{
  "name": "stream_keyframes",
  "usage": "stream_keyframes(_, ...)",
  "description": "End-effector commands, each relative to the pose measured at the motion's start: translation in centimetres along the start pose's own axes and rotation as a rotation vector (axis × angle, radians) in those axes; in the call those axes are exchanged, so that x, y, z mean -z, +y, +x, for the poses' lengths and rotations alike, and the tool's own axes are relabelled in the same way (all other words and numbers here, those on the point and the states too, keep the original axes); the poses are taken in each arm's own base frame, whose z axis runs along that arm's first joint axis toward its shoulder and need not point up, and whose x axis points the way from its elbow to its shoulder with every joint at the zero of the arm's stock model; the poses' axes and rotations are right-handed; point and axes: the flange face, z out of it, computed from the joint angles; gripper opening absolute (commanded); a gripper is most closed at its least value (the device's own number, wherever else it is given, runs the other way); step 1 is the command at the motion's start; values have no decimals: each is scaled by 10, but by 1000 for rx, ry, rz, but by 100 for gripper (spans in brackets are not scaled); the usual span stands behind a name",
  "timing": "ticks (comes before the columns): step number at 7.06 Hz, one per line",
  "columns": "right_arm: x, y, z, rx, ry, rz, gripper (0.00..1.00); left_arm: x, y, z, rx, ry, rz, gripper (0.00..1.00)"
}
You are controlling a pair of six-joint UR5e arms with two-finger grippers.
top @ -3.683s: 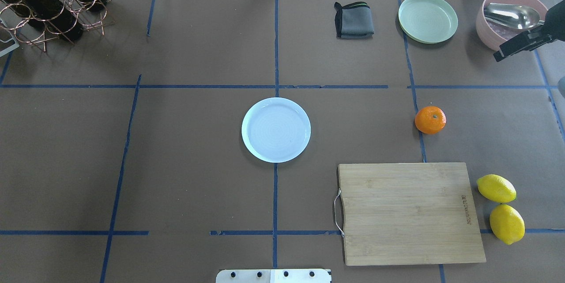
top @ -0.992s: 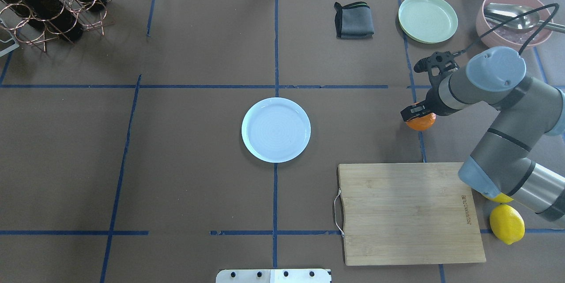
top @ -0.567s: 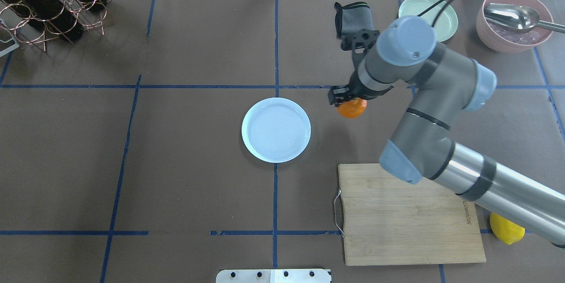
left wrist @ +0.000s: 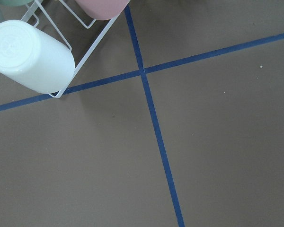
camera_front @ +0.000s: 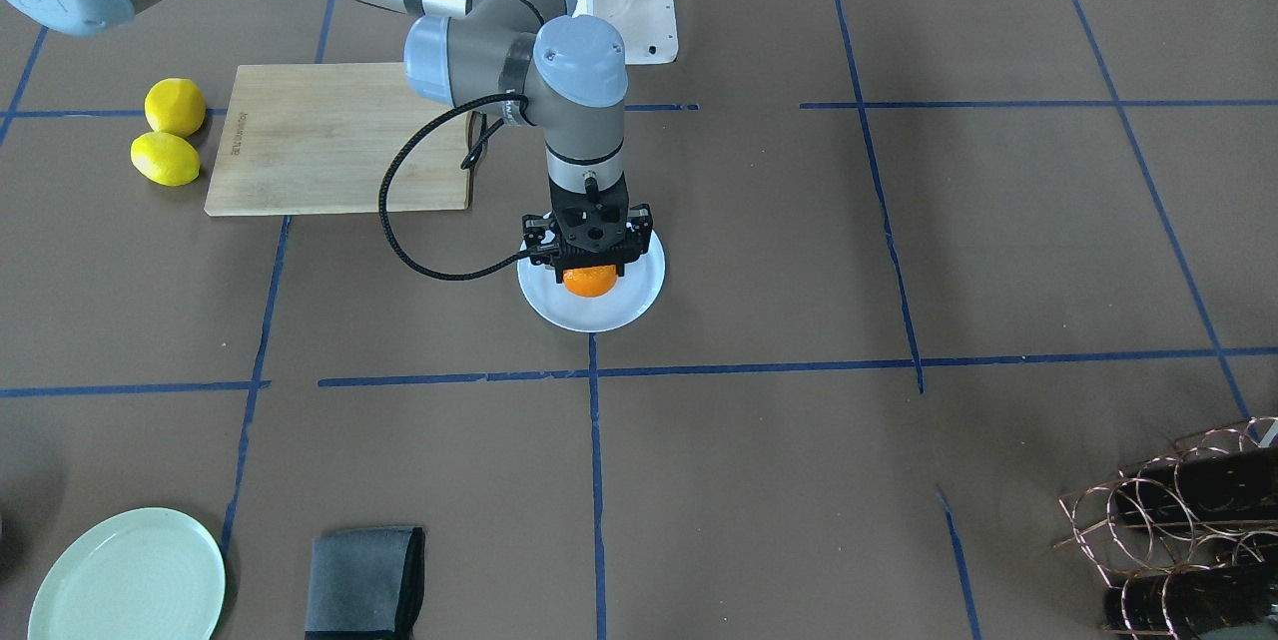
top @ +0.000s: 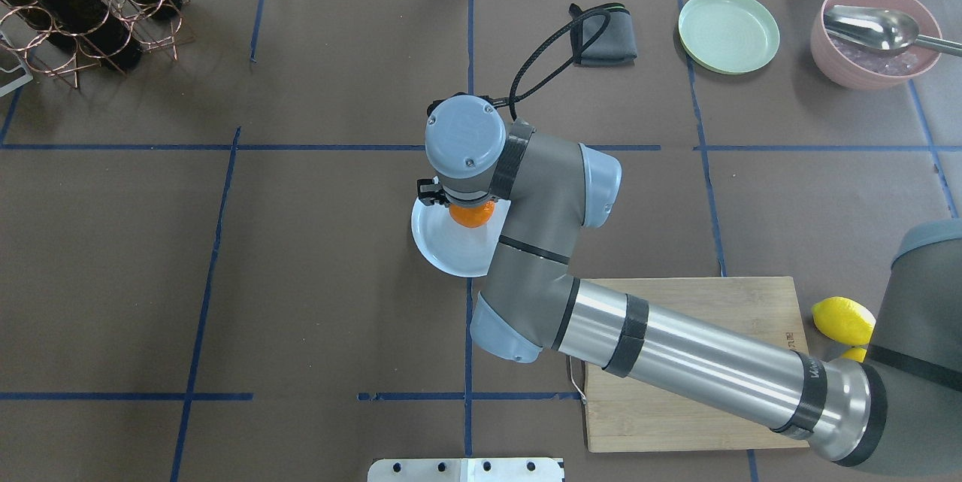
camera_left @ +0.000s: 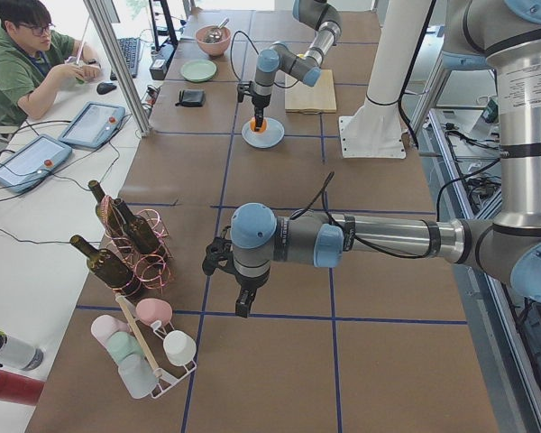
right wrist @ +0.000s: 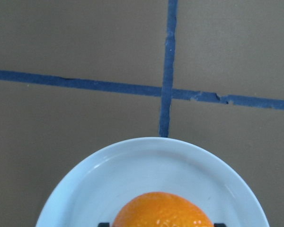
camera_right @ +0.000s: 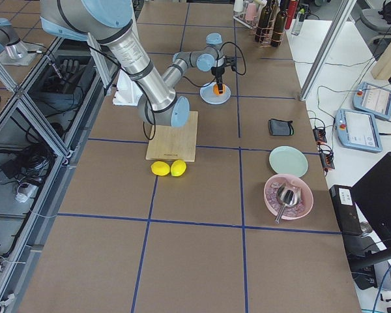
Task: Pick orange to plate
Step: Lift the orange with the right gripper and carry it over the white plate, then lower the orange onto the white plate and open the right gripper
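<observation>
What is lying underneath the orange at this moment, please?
The pale bluish-white plate lies beneath the orange, which the right gripper grips from above. Whether the orange touches the plate cannot be seen, because its underside is hidden.

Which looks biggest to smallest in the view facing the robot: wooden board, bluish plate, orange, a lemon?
1. wooden board
2. bluish plate
3. orange and lemon: about alike. The orange is partly covered from above, so I won't rank these two.

orange over plate at table centre, cutting board to its right, lemons beside board
</observation>
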Motion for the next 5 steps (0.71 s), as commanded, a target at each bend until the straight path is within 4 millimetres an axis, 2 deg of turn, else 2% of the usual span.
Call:
stream_keyframes(1,-13,17,-8,3,17,-9,52,0,-1,0,-1,0,1,100)
stream_keyframes(2,-14,18,-9,4,18,-12,72,0,-1,0,-1,0,1,100)
stream_keyframes(3,-11,16,-10,5,14,-9,97,0,-1,0,-1,0,1,100)
stream_keyframes(4,-8,16,-11,7,9,-6,100,0,0,0,0,0,0,100)
stream_keyframes(5,8,2,-6,12,-10,9,100,-1,0,0,1,0,-2,100)
